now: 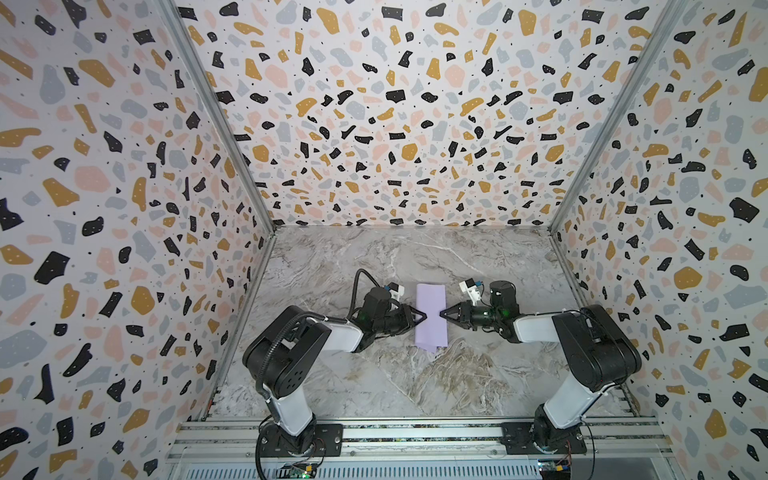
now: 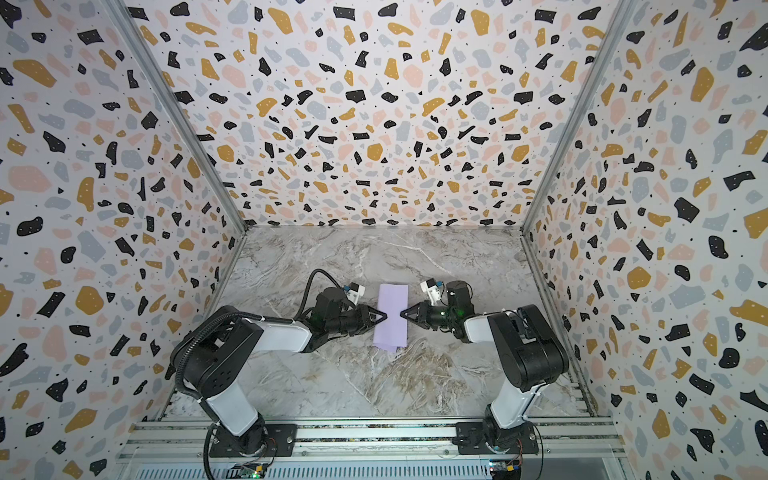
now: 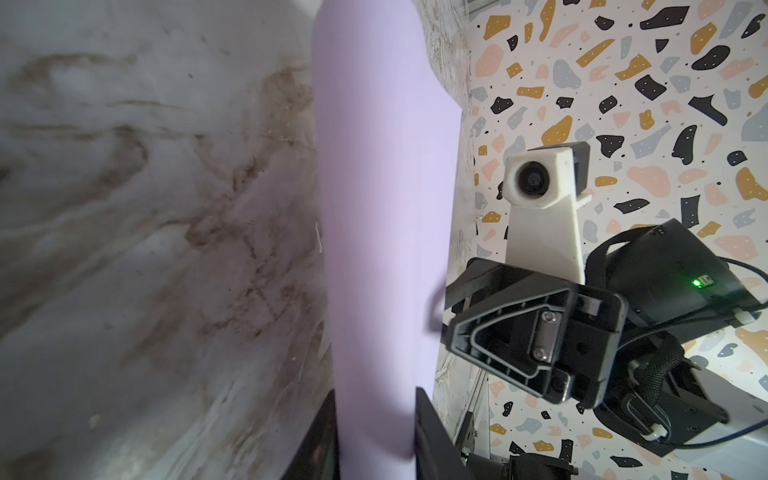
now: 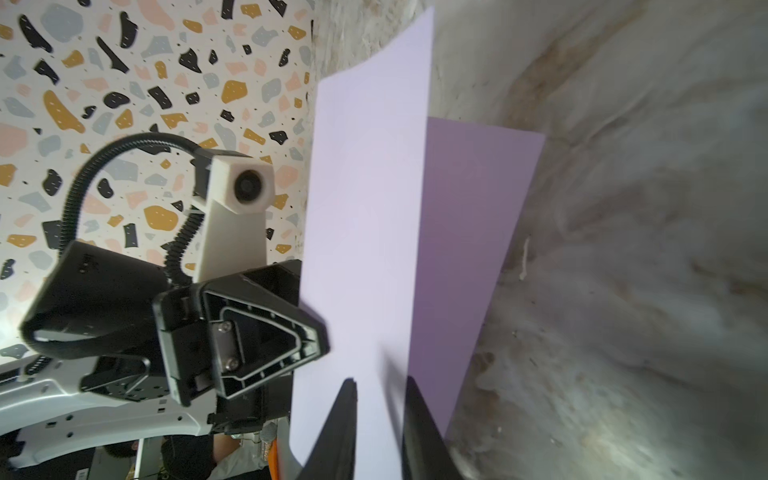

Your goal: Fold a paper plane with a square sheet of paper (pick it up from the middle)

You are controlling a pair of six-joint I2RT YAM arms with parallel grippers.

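Square sheet of paper (image 1: 431, 299) folded over at the tabletop (image 1: 374, 382) middle, rounded fold pinched by left tool (image 1: 425, 316), top flap's edge straddled by right tool (image 1: 441, 314), grip there cannot be told.

Got the paper (image 1: 431, 299) at the middle of the table (image 1: 374, 374), long way running 12 to 6, with left gripper (image 1: 424, 316) on its 9 o'clock edge and right gripper (image 1: 441, 313) on 3 o'clock, tips facing.

Both top views looked steeply down from high above the arm bases (image 1: 291, 440), sharing the whole surface (image 1: 415, 374). Each wrist view sat close, facing across the paper (image 3: 374, 208) (and the opposite camera (image 3: 534, 180)).
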